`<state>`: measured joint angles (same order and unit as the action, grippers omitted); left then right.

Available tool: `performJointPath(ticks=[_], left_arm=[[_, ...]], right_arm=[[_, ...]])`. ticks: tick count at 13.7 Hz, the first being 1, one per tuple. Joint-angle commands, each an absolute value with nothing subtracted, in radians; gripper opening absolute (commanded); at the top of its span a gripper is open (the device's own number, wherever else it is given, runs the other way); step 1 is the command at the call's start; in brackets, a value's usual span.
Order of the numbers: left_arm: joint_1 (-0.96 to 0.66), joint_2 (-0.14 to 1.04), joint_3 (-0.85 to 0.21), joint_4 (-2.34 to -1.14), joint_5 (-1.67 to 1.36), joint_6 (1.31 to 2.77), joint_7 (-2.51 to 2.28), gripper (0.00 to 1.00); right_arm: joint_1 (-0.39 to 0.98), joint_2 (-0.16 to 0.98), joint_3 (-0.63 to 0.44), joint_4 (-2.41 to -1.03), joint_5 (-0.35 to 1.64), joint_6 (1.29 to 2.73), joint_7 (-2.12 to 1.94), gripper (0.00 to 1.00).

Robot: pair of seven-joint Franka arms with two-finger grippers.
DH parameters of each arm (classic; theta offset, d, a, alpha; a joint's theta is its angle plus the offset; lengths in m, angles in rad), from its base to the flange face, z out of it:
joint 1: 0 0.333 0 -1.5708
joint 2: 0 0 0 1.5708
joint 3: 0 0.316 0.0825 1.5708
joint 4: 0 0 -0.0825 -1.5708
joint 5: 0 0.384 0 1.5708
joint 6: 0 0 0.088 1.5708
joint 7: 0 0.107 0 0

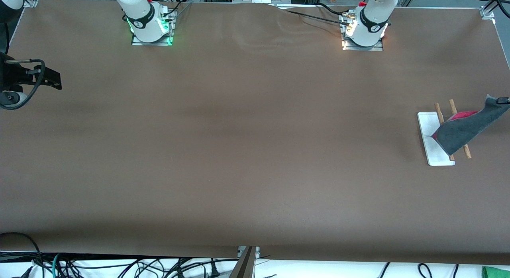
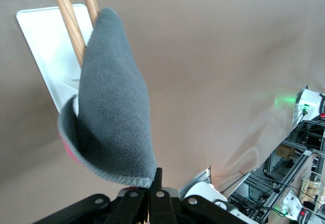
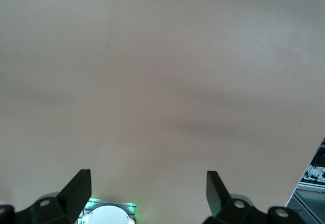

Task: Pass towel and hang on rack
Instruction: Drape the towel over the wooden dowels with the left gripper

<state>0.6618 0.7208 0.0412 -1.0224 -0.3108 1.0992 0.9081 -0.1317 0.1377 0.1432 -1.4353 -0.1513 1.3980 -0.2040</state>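
Towel (image 1: 466, 128), a small soft cloth with a dark grey side and a bright pink-red side, hangs in the air over the rack (image 1: 428, 128) at the left arm's end of the table. One corner of it is pinched between the pressed-together fingers of the left gripper (image 1: 503, 100), which is at the edge of the front view. From this corner the cloth slopes down across the 2 thin brown wooden rods (image 1: 439, 112), and its lower part covers their middle and a part of the flat white rectangular base. The pink-red side shows only as a narrow strip near the rods. In the left wrist view the towel (image 2: 114, 107) is folded into a loose curl, the grey side is outward, and the rods (image 2: 71, 23) stand out from under its end.

The right gripper (image 1: 50, 79) waits over the brown table cover (image 1: 239, 150) at the right arm's end. Its fingers (image 3: 77, 189) are spread wide with nothing between them.
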Motion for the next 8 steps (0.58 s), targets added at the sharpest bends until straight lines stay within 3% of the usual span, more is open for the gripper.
performJointPath(ticks=[1,6,7,8], left_arm=[[0.678,0.756,0.040,-1.022,-0.252,1.153,1.000,0.00],[0.690,0.817,0.040,-1.040,-0.239,1.287,1.089,0.01],[0.690,0.824,0.041,-1.040,-0.238,1.316,1.094,0.99],[0.693,0.827,0.040,-1.040,-0.239,1.337,1.095,1.00]], right_arm=[[-0.141,0.103,0.129,-1.476,-0.134,1.393,-0.270,1.00],[-0.141,0.084,0.117,-1.499,-0.109,1.364,-0.261,1.00],[-0.141,0.084,0.117,-1.499,-0.109,1.364,-0.261,1.00],[-0.141,0.084,0.117,-1.499,-0.107,1.361,-0.261,1.00]])
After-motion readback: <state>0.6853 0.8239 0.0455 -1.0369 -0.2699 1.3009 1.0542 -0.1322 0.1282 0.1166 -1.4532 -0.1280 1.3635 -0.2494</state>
